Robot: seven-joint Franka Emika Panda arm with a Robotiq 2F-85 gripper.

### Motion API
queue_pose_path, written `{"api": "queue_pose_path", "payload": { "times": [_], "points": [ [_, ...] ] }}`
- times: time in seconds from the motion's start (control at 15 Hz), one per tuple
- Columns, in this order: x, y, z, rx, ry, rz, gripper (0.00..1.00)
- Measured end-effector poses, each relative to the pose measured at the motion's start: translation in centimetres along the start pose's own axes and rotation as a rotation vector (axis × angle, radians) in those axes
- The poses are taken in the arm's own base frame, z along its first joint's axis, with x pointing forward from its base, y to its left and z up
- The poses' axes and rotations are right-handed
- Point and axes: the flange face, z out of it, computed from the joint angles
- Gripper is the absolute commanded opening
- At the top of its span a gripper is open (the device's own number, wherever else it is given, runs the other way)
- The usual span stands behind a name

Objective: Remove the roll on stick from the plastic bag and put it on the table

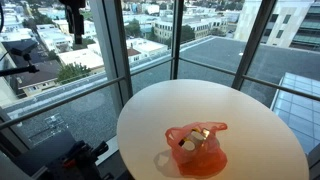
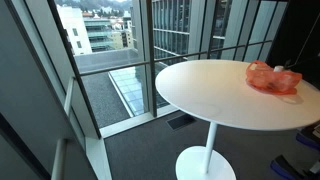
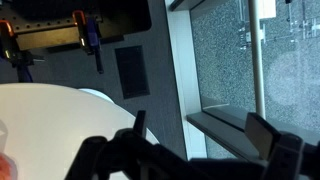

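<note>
In my wrist view the white round bench (image 3: pixel 50 105) fills the lower left. Dark carpet lies to its right, and the window wall is further right. My hand (image 3: pixel 200 128) comes in along the bottom edge with its two dark fingers (image 3: pixel 262 132) spread well apart and nothing between them. It is over the floor, off the bench's edge.

In both exterior views the bench (image 1: pixel 250 120) (image 2: pixel 205 95) stands by the glass. The plastic bag (image 1: pixel 196 150) (image 2: pixel 272 77) is a crumpled, see-through orange-red one. It lies on the bench towards the near edge in an exterior view (image 1: pixel 196 150) and towards the right edge in an exterior view (image 2: pixel 272 77).

The roll on stick (image 1: pixel 190 141) is still inside the bag, near its open top. It shows as a small pale, whitish shape with a tan patch just up and to the right of it. Its long axis seems to slant from lower left to upper right in that frame. It is too small for me to tell which end is the cap, or whether it lies flat or is propped up on the folds of the bag.
</note>
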Motion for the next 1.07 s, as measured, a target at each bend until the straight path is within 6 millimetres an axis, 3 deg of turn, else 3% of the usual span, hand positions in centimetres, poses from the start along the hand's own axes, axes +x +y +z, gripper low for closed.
{"api": "queue_pose_path", "payload": {
  "times": [0.53,1.07],
  "points": [
    [0.1,0.2,-0.1,-0.008,0.005,0.004,1.0],
    [2.7,4.9,-2.6,-0.121,0.109,0.111,1.0]
  ]
}}
